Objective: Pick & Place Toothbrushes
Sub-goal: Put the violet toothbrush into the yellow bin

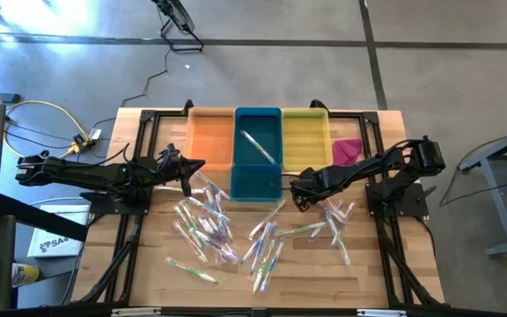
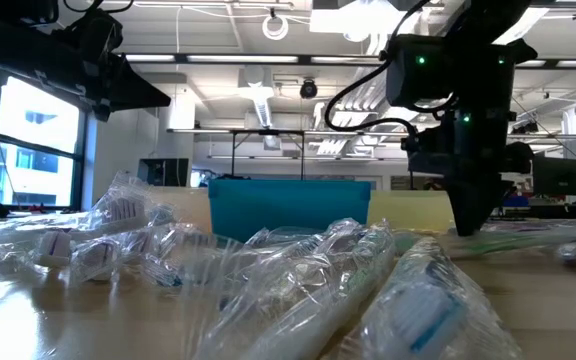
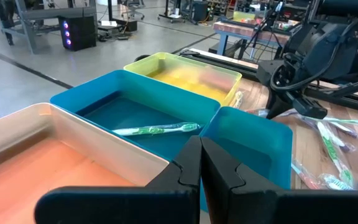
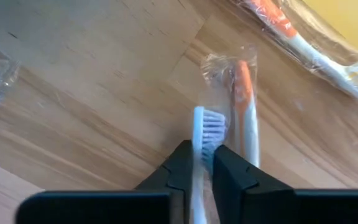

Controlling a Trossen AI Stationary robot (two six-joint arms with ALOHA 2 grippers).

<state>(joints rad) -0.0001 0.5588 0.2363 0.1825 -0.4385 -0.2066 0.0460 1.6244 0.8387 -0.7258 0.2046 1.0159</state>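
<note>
One green toothbrush (image 1: 258, 146) lies in the blue bin (image 1: 258, 180); the other toothbrushes (image 1: 208, 227) litter the desk (image 1: 148, 273) before it. Right gripper (image 4: 204, 155) clamps a white toothbrush (image 4: 199, 124) near that bin; left gripper (image 3: 201, 163), fingers together, hovers near the orange bin

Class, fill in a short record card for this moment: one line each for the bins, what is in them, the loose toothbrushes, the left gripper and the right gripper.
bins: orange bin, blue bin, yellow bin, side by side at the table's far edge
contents: one green toothbrush in the blue bin
loose toothbrushes: wrapped toothbrushes scattered over the table
left gripper: left gripper shut, empty, near the orange bin
right gripper: right gripper shut on a white toothbrush, low over the table
</note>
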